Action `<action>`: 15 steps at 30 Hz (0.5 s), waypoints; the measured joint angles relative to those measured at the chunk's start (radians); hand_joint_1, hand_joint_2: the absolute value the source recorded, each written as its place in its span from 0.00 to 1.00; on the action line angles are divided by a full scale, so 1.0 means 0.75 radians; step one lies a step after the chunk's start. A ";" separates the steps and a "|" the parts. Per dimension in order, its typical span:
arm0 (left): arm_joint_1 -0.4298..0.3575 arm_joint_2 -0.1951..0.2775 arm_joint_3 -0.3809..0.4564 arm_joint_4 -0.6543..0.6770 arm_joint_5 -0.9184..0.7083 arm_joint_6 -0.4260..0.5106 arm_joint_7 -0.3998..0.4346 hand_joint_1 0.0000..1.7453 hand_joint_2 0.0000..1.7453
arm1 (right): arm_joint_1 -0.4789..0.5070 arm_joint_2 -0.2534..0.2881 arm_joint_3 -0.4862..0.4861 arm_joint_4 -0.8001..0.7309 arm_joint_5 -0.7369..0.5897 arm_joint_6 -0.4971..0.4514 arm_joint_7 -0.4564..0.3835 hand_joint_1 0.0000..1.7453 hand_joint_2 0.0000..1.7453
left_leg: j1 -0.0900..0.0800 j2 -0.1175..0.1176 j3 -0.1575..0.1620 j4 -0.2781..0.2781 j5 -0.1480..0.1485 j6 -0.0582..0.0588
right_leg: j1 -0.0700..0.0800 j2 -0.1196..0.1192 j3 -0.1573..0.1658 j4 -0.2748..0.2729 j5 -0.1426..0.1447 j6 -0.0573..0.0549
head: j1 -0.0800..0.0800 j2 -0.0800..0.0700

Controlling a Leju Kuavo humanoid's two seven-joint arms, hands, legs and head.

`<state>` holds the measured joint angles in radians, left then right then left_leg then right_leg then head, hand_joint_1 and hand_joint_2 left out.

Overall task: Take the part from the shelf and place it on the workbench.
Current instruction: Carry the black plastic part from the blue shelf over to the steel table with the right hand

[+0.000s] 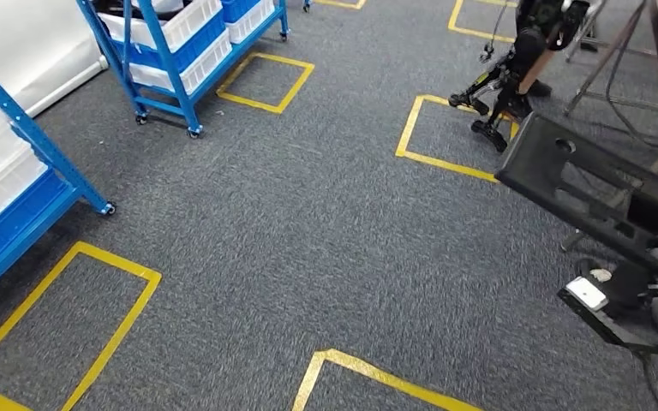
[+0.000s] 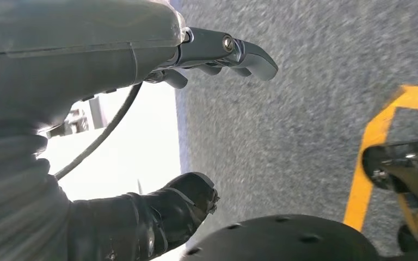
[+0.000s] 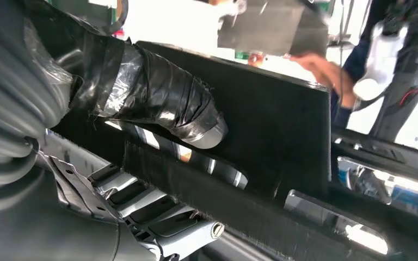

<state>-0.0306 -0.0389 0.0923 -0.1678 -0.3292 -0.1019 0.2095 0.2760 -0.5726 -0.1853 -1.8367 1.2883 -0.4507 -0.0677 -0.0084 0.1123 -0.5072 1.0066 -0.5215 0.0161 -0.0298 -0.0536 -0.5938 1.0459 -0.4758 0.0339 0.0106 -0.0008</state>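
Mid-task carry. The right hand (image 3: 141, 163) grips the part (image 1: 604, 193), a long black moulded piece with cut-outs, its taped thumb pressed on one face and its fingers (image 3: 158, 215) wrapped along the other edge. In the head view the part lies at the right of the frame, held above the grey carpet (image 1: 308, 223), well apart from the blue shelf (image 1: 180, 51) at upper left. The left hand (image 2: 196, 125) holds nothing, thumb and fingers apart, hanging over the carpet beside a yellow floor marking (image 2: 370, 147). By this evidence the pick-up from the shelf is done; reaching the tabletop and setting the part down on it remain.
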 joint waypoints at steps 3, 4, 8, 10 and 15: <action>-0.004 0.000 0.000 0.000 -0.002 0.000 0.000 0.00 1.00 | 0.021 0.002 -0.045 -0.021 0.004 -0.003 -0.003 1.00 1.00 | 0.009 -0.035 -0.008 0.046 -0.047 -0.018 | -0.003 0.044 -0.007 -0.006 0.011 -0.031 | 0.000 0.000; -0.003 -0.001 0.000 0.000 -0.004 -0.001 -0.001 0.00 1.00 | 0.023 0.004 -0.060 -0.028 0.004 -0.004 -0.002 1.00 1.00 | 0.012 -0.072 -0.034 0.106 -0.089 -0.022 | -0.004 0.057 -0.011 -0.008 0.015 -0.040 | 0.000 0.000; 0.003 -0.004 0.000 0.000 -0.009 -0.003 -0.003 0.00 1.00 | 0.034 0.020 -0.119 -0.038 0.002 -0.009 -0.003 1.00 1.00 | 0.014 -0.138 -0.158 0.378 -0.200 -0.013 | 0.012 0.118 -0.025 -0.006 0.023 -0.055 | 0.000 0.000; 0.007 -0.005 0.000 0.000 -0.007 -0.004 -0.004 0.00 1.00 | 0.041 0.031 -0.144 -0.037 -0.001 -0.009 -0.005 1.00 1.00 | 0.012 -0.152 -0.120 0.289 -0.120 0.003 | 0.018 0.153 -0.026 -0.002 0.024 -0.056 | 0.000 0.000; 0.006 -0.004 0.013 0.001 0.003 -0.002 0.009 0.00 1.00 | 0.042 0.056 -0.191 -0.037 -0.016 -0.004 -0.019 1.00 1.00 | 0.001 -0.248 -0.011 0.021 -0.009 0.037 | 0.008 0.231 -0.045 0.000 0.042 -0.027 | 0.000 0.000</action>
<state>-0.0259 -0.0416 0.1019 -0.1675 -0.3271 -0.1030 0.2166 0.3072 -0.5309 -0.3287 -1.8645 1.2760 -0.4537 -0.0822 -0.0075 -0.0738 -0.5156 1.0224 -0.5279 0.0436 -0.0241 0.1199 -0.6277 1.0462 -0.4445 0.0136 0.0109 -0.0008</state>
